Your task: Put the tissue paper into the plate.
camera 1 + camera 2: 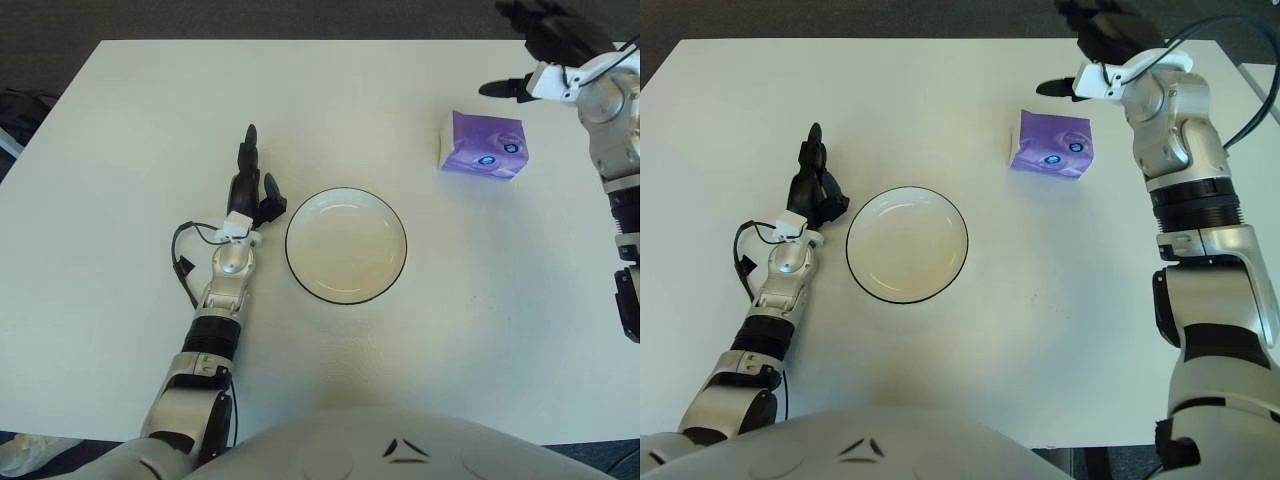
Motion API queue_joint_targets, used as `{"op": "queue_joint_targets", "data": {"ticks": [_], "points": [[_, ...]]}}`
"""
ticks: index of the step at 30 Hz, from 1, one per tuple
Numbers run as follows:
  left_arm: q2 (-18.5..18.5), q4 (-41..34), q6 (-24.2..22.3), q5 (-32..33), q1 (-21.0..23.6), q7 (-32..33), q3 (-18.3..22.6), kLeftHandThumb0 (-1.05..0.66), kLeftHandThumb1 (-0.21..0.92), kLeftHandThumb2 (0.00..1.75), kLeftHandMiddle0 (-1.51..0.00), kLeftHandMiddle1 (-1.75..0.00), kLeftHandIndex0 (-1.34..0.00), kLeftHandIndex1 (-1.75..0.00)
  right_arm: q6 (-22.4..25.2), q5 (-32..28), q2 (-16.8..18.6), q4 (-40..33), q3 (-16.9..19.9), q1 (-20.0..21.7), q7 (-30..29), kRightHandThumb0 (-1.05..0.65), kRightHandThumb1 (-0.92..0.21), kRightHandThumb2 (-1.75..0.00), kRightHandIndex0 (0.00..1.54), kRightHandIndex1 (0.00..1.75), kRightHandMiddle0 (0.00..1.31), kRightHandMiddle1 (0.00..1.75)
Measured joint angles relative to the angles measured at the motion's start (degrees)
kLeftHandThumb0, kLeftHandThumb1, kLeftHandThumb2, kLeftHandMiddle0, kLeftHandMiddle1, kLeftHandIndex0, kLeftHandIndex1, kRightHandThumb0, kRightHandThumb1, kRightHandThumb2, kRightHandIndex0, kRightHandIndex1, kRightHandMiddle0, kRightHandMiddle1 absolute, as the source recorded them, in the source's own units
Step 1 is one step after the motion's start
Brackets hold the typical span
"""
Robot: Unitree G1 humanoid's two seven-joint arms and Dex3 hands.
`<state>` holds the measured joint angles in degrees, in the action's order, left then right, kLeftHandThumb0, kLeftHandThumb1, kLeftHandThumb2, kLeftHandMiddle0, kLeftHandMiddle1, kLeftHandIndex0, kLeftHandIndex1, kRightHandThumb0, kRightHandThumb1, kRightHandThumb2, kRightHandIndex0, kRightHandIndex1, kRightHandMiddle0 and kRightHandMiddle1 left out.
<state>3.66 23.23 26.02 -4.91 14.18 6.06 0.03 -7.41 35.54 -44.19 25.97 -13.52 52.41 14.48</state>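
Observation:
A purple tissue pack (482,144) lies on the white table at the right, apart from the plate. A white plate with a dark rim (290,262) sits in the middle and holds nothing. My right hand (1092,40) hovers beyond the pack near the far table edge, fingers spread, holding nothing and not touching the pack. My left hand (252,182) shows just left of the plate, fingers stretched out and empty.
The white table (470,330) has its far edge just behind my right hand. A black cable (186,262) loops by my left wrist. My right forearm (1185,170) stands to the right of the pack.

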Motion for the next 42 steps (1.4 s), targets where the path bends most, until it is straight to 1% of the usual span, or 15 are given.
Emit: {"op": "queue_joint_targets", "data": {"ticks": [3, 7, 16, 21, 25, 32, 42], "points": [[-0.02, -0.07, 0.0, 0.0, 0.0, 0.0, -0.01, -0.77, 0.92, 1.07, -0.04, 0.0, 0.0, -0.06, -3.06, -0.25, 0.08, 2.95, -0.98, 0.3, 0.76, -1.05, -0.92, -0.2, 0.0, 0.0, 0.0, 0.0], [-0.04, -0.28, -0.06, 0.01, -0.01, -0.01, -0.02, -0.77, 0.92, 1.06, -0.03, 0.0, 0.0, -0.04, -6.14, -0.45, 0.35, 4.96, -1.64, 0.64, 1.69, -1.05, -0.92, -0.19, 0.0, 0.0, 0.0, 0.0], [-0.04, -0.4, -0.13, 0.01, -0.05, -0.01, -0.01, -0.76, 0.92, 1.06, -0.04, 0.0, 0.0, -0.06, -9.28, -0.35, 0.44, 6.93, -2.09, 3.18, 3.45, -1.05, -0.92, -0.2, 0.0, 0.0, 0.0, 0.0], [-0.05, -0.39, -0.11, 0.01, -0.05, -0.01, -0.01, -0.77, 0.92, 1.05, -0.04, 0.0, 0.0, -0.07, -9.12, 0.42, 0.29, 6.92, -3.01, 4.09, 6.31, -1.05, -0.92, -0.18, 0.0, 0.0, 0.0, 0.0], [-0.06, -0.4, -0.09, 0.0, -0.05, 0.0, -0.01, -0.77, 0.92, 1.05, -0.04, 0.0, 0.0, -0.07, -7.99, 1.65, 0.07, 6.6, -3.83, 4.22, 9.64, -1.05, -0.92, -0.17, 0.0, 0.0, 0.0, 0.0], [-0.06, -0.4, -0.03, 0.01, -0.08, 0.0, 0.0, -0.77, 0.92, 1.05, -0.03, 0.0, 0.0, -0.09, -6.26, 2.28, -0.37, 5.8, -4.25, 4.45, 14.53, -1.05, -0.92, -0.16, 0.0, 0.0, 0.0, 0.0], [-0.06, -0.34, 0.07, 0.05, -0.07, 0.0, 0.02, -0.78, 0.92, 1.05, -0.03, 0.0, 0.0, -0.08, -4.2, 3.36, -0.68, 3.95, -4.36, 5.33, 18.46, -1.05, -0.92, -0.12, 0.0, 0.0, 0.0, 0.0]]}}
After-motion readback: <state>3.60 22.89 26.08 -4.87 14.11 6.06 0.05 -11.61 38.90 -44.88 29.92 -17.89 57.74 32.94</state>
